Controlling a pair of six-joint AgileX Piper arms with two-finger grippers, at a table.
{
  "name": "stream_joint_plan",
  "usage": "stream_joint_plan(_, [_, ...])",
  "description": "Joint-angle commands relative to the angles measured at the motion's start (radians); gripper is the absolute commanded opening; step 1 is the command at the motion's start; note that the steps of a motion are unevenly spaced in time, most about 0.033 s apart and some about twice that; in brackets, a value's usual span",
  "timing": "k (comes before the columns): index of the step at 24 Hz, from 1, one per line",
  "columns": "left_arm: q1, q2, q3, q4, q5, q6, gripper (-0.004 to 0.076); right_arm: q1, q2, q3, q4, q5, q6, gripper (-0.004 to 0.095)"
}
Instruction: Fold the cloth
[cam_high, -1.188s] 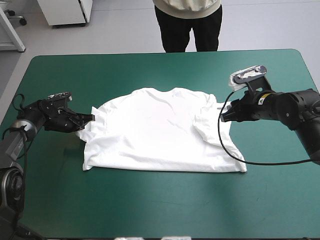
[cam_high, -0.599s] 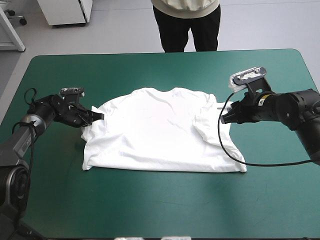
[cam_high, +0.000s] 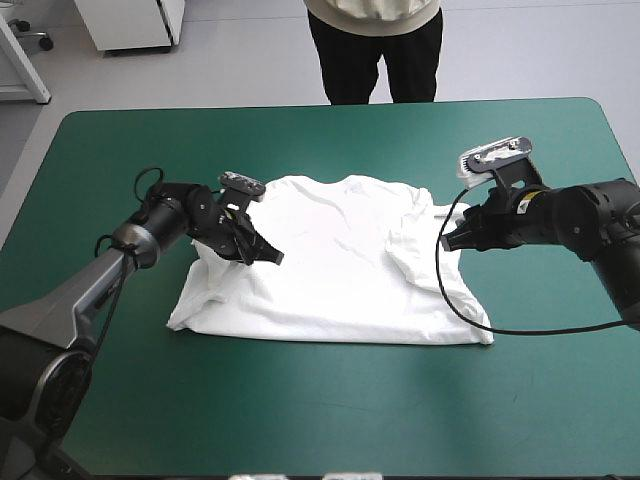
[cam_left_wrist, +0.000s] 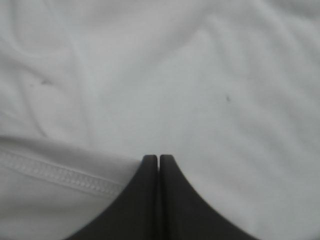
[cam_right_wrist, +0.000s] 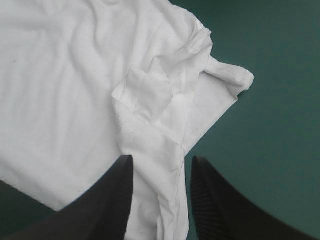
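Left end effector (cam_high: 272, 257) pinches white T-shirt (cam_high: 340, 270) by stitched hem (cam_left_wrist: 60, 172); right end effector (cam_right_wrist: 159, 162) spread above crumpled sleeve (cam_right_wrist: 150, 95).

Lighting: bright, even and diffuse, delivered from overhead.
The T-shirt (cam_high: 340, 270) is rendered as near-featureless white at its middle. Only a thin, soft shadow is cast along its near hem onto the table (cam_high: 330, 410). Soft grey shading is noted under the left gripper (cam_high: 272, 257).

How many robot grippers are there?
2. The left gripper is shut on the T-shirt at its left side; the right gripper is open at its right sleeve.
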Motion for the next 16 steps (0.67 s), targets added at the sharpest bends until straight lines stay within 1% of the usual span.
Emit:
stream_joint_plan(1, [-0.013, 0.019, -0.03, -0.014, -0.015, -0.011, -0.0006, -0.008, -0.03, -0.033, 0.013, -0.025, -0.015, 0.0353])
stream_joint_plan(3, [-0.011, 0.02, -0.033, -0.014, -0.034, 0.006, 0.0062, -0.008, -0.036, -0.033, 0.011, -0.025, -0.028, 0.0353])
stream_joint_plan(4, [-0.011, 0.015, -0.037, -0.014, -0.034, 0.008, 0.011, -0.008, -0.039, -0.033, 0.011, -0.027, -0.033, 0.0354])
stream_joint_plan(5, [-0.011, -0.003, -0.045, -0.014, -0.034, 0.008, 0.0225, -0.008, -0.044, -0.033, 0.01, -0.027, -0.033, 0.0369])
stream_joint_plan(6, [-0.011, -0.014, -0.049, -0.014, -0.029, 0.008, 0.0297, -0.008, -0.049, -0.034, 0.004, -0.027, -0.033, 0.0385])
stream_joint_plan(7, [-0.011, -0.04, -0.06, -0.014, -0.011, 0.008, 0.0412, -0.008, -0.054, -0.034, 0.0, -0.025, -0.033, 0.0419])
stream_joint_plan(8, [-0.011, -0.058, -0.065, -0.014, 0.001, 0.008, 0.0456, -0.008, -0.062, -0.034, 0.0, -0.025, -0.028, 0.0438])
stream_joint_plan(9, [-0.011, -0.102, -0.076, -0.007, 0.019, 0.008, 0.0477, -0.008, -0.082, -0.034, -0.003, -0.024, -0.019, 0.0457])
stream_joint_plan(12, [-0.011, -0.187, -0.076, 0.088, 0.059, -0.038, 0.0461, -0.008, -0.121, -0.034, -0.006, -0.002, -0.01, 0.0456])
stream_joint_plan(16, [-0.011, -0.31, -0.069, 0.292, 0.177, -0.144, 0.0438, -0.012, -0.17, -0.01, -0.058, 0.046, 0.033, 0.0455])
